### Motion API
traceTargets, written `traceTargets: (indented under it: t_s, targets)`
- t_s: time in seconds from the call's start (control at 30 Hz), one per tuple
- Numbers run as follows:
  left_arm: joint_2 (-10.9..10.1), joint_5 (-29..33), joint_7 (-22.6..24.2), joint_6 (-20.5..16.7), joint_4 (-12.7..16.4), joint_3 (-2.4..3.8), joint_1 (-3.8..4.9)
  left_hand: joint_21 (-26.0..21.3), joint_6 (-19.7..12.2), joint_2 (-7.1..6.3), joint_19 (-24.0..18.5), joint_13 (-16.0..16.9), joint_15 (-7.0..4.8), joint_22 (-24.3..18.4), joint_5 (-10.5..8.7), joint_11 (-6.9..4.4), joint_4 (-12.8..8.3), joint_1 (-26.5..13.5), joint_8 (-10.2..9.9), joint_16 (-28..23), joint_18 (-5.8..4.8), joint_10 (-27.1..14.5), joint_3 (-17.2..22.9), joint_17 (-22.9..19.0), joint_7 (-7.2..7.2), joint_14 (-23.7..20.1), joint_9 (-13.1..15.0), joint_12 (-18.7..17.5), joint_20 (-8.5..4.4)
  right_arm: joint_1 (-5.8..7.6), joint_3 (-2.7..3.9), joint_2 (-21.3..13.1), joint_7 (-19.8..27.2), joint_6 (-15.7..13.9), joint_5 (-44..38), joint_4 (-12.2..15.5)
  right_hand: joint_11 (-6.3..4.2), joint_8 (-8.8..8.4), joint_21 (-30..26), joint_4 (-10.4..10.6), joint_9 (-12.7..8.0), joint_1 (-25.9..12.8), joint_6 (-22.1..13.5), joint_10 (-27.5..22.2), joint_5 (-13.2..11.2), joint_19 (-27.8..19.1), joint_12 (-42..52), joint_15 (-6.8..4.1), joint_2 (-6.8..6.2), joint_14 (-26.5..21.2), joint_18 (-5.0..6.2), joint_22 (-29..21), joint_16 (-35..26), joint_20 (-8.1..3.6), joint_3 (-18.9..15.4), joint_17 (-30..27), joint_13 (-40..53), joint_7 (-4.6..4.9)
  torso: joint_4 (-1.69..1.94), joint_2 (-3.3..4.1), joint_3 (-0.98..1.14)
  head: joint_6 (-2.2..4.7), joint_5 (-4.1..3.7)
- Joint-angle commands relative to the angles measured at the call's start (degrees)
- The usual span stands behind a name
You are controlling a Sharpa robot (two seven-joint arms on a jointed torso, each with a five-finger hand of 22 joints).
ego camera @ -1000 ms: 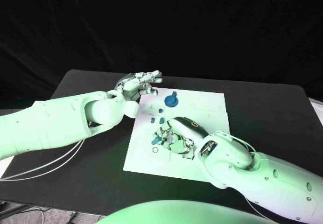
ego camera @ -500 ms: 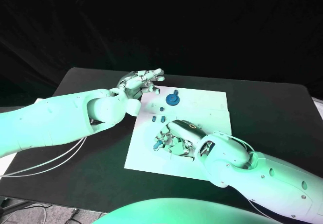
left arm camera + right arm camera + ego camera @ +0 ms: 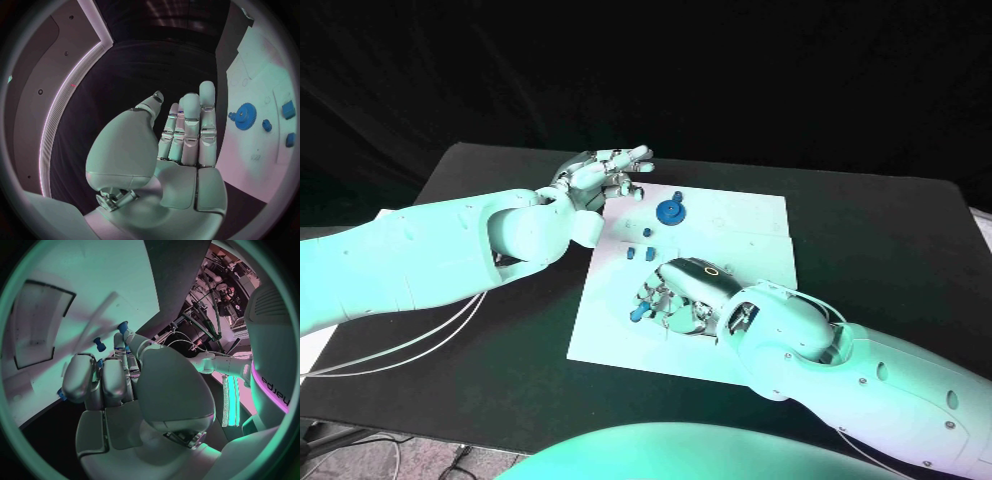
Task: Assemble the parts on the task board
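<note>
Head view: the task board (image 3: 733, 225), a flat white plate, lies mid-way on the matte black counter (image 3: 473, 175). Near the board's far edge sits one round blue gear (image 3: 671, 212); just nearer than it lie three small blue pegs (image 3: 646, 236). The left hand (image 3: 600, 174) hovers beside the board's far left corner, fingers straight and spread, holding nothing. The right hand (image 3: 678, 296) hovers over the board's middle, fingers curled over a small blue part (image 3: 639, 312).

Left wrist view: the left hand (image 3: 181, 145) is empty, glossy silver fingers extended side by side; the toothed gear (image 3: 245, 111) lies on the board (image 3: 275, 65).

Right wrist view: the right hand (image 3: 119, 385) hovers over the board (image 3: 75, 285), fingers curled round blue pieces; whether it grips one I cannot tell.
</note>
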Motion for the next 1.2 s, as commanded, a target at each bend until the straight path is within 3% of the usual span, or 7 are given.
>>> traceTargets:
  t_s: [0.03, 0.37, 0.67, 0.87, 1.03, 1.1, 1.2]
  targets:
    - [0.07, -0.21, 0.21, 1.14, 0.04, 0.05, -0.04, -0.34, -0.42, 0.35, 0.08, 0.06, 0.06, -0.07, 0.38, -0.14, -0.1, 0.33, 0.32, 0.34, 0.54, -0.42, -0.39, -0.09, -0.08, -0.42, -0.03, 0.26, 0.4, -0.08, -0.02, -0.01, -1.36, 1.04, -2.47, 0.13, -0.04, 0.11, 0.15, 0.06, -0.05, -0.64, 0.41, -0.27, 0.16, 0.2, -0.27, 0.12, 0.38, 1.48, -0.67, -0.09, 0.39, 0.23, 0.33, -0.04, -0.06, 0.19, -0.05, 0.01, -0.01, -0.01, 0.04]
    - [0.08, -0.21, 0.19, 1.16, 0.08, 0.05, -0.04, -0.34, -0.42, 0.35, 0.08, 0.06, 0.06, -0.07, 0.38, -0.14, -0.1, 0.33, 0.32, 0.34, 0.54, -0.42, -0.39, -0.09, -0.08, -0.42, -0.03, 0.26, 0.4, -0.08, -0.07, 0.6, -2.61, 2.47, -3.71, 0.21, 0.08, -0.2, 0.1, 0.15, -0.11, -1.68, 0.02, -0.6, 0.14, 0.06, -0.84, 0.23, -0.04, 1.38, -0.63, -0.2, 0.32, 0.34, 0.02, -0.33, -0.1, 0.26, -0.08, -0.03, -0.04, 0.04, -0.06]
    - [0.13, -0.21, 0.19, 1.21, 0.11, 0.05, -0.04, -0.34, -0.42, 0.35, 0.08, 0.06, 0.06, -0.07, 0.38, -0.14, -0.1, 0.33, 0.32, 0.34, 0.54, -0.42, -0.39, -0.09, -0.08, -0.42, -0.03, 0.26, 0.4, 0.15, -1.49, 1.8, -3.64, 3.13, -4.9, -0.64, 0.97, -1.4, -0.1, 0.42, -0.56, -3.37, -1.79, -2.97, 0.25, -0.28, -2.74, 0.97, -1.0, 1.25, -0.61, -0.53, 0.32, 0.9, -0.44, -0.68, -0.35, 1.01, -0.03, -0.03, -0.05, 0.09, -0.22]
    - [0.12, -0.21, 0.15, 1.26, 0.1, 0.05, -0.04, -0.34, -0.42, 0.35, 0.08, 0.06, 0.06, -0.07, 0.38, -0.14, -0.1, 0.33, 0.32, 0.34, 0.54, -0.42, -0.39, -0.09, -0.08, -0.42, -0.03, 0.26, 0.4, 0.22, -1.95, 2.05, -3.47, 0.6, -4.98, -1.08, 1.77, -1.73, -0.34, 1.13, -1.37, -6.0, -5.96, -7.41, 2.05, -0.65, -3.78, 1.65, -4.01, 1.13, -0.45, -0.91, 0.65, 1.49, -3.12, -0.52, -0.34, 1.19, -0.06, -0.04, -0.04, 0.13, -0.16]
    - [0.03, -0.21, 0.09, 1.28, 0.13, 0.05, -0.04, -0.34, -0.42, 0.35, 0.08, 0.06, 0.06, -0.07, 0.38, -0.14, -0.1, 0.33, 0.32, 0.34, 0.54, -0.42, -0.39, -0.09, -0.08, -0.42, -0.03, 0.26, 0.4, 0.18, -2.06, 1.82, -3.2, -1.99, -4.88, -1.08, 2.04, -1.61, -0.61, 1.13, -1.32, -6.22, -7.57, -10.09, 2.78, -0.95, -3.4, 1.83, -4.27, 1.08, -0.36, -1.36, 0.96, 1.58, -5.21, -0.38, -0.27, 1.12, -0.03, -0.01, -0.04, 0.14, -0.18]
    - [0.02, -0.21, 0.03, 1.34, 0.13, 0.05, -0.04, -0.34, -0.42, 0.35, 0.08, 0.06, 0.06, -0.07, 0.38, -0.14, -0.1, 0.33, 0.32, 0.34, 0.54, -0.42, -0.39, -0.09, -0.08, -0.42, -0.03, 0.26, 0.4, 0.12, -2.08, 1.65, -3.02, -3.45, -4.64, -0.98, 2.28, -1.63, -1.01, 1.27, -1.33, -6.61, -8.49, -11.78, 5.32, -1.28, -3.29, 1.98, -4.79, 1.06, -0.26, -2.01, 1.16, 1.67, -6.74, -0.28, -0.27, 1.14, -0.02, -0.02, -0.02, 0.13, -0.19]
    - [0.01, -0.21, -0.14, 1.43, 0.06, 0.05, -0.04, -0.39, -0.55, 0.44, 0.08, 0.08, 0.08, -0.12, 0.37, -0.12, -0.2, 0.42, 0.41, 0.43, 0.55, -0.61, -0.54, -0.18, -0.06, -0.47, -0.02, 0.49, 0.43, 0.04, -2.09, 1.26, -2.56, -5.84, -4.0, -0.69, 2.57, -1.58, -1.75, 1.63, -1.28, -7.05, -9.21, -13.96, 6.77, -1.79, -2.93, 2.28, -5.16, 0.83, -0.03, -3.19, 0.94, 1.87, -9.34, -0.92, -0.22, 1.19, -0.04, -0.08, 0.02, 0.23, -0.24]
